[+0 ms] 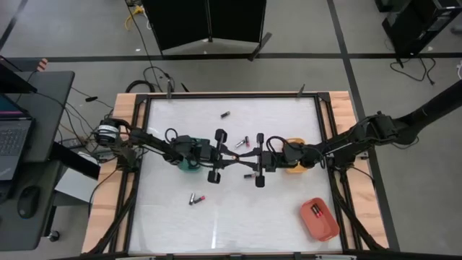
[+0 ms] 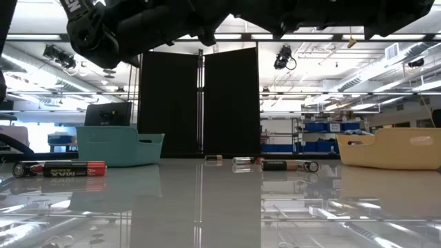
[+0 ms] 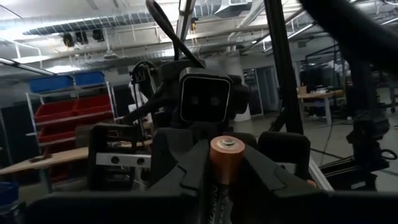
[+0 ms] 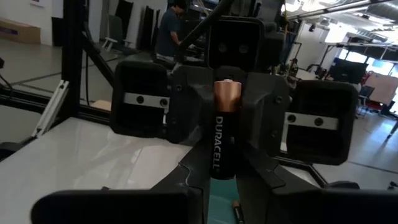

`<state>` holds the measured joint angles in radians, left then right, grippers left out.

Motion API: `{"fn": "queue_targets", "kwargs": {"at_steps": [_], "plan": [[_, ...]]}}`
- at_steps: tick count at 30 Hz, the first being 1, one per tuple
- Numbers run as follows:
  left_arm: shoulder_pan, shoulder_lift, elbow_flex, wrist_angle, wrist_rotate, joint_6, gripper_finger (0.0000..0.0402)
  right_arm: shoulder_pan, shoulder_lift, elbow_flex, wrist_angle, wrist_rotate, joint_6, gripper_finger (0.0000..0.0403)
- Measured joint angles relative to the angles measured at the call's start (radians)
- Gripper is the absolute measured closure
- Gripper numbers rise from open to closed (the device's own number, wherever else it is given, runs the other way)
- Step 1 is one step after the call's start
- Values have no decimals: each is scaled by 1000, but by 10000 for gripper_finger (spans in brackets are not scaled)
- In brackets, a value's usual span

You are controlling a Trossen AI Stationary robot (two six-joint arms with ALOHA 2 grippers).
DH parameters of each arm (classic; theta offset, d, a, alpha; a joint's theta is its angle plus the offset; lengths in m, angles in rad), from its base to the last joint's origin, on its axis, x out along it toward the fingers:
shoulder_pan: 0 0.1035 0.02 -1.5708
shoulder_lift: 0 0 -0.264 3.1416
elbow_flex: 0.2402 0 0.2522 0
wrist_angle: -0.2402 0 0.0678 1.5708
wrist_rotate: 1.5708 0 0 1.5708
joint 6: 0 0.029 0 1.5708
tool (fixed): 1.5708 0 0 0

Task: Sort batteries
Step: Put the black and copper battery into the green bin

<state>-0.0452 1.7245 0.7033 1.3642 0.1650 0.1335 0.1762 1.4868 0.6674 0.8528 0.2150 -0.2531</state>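
A black Duracell battery with a copper end stands upright in mid-air above the middle of the table. My two grippers meet there and both are shut on it. My left gripper comes from the table's left and my right gripper from its right. The right wrist view shows my right gripper around the black body and my left gripper facing it. Loose batteries lie on their sides on the white table. My left gripper pinches the battery's copper upper end between its two fingers, coming about level from the table's left, fingers across the battery. The battery stands upright, clear of the table. My right gripper pinches the battery's black body between its two fingers, below the copper end. It comes level from the table's right, fingers across the battery. The battery stands upright with its copper end up.
A green tray sits under my left arm and a yellow tray under my right arm. A red tray at the near right holds two batteries. A dark frame rims the table.
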Motion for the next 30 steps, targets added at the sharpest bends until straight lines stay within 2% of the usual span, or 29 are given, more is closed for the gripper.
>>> {"fn": "queue_targets", "kwargs": {"at_steps": [17,25,30], "plan": [[0,1,-6,7,-9,-5,344,-1,0,1,-8,4,7,330],[2,-3,-7,-7,-31,-15,345,-1,0,2,-38,84,33,295],[2,-45,-7,-92,-40,11,345,0,1,5,-42,122,39,272]]}}
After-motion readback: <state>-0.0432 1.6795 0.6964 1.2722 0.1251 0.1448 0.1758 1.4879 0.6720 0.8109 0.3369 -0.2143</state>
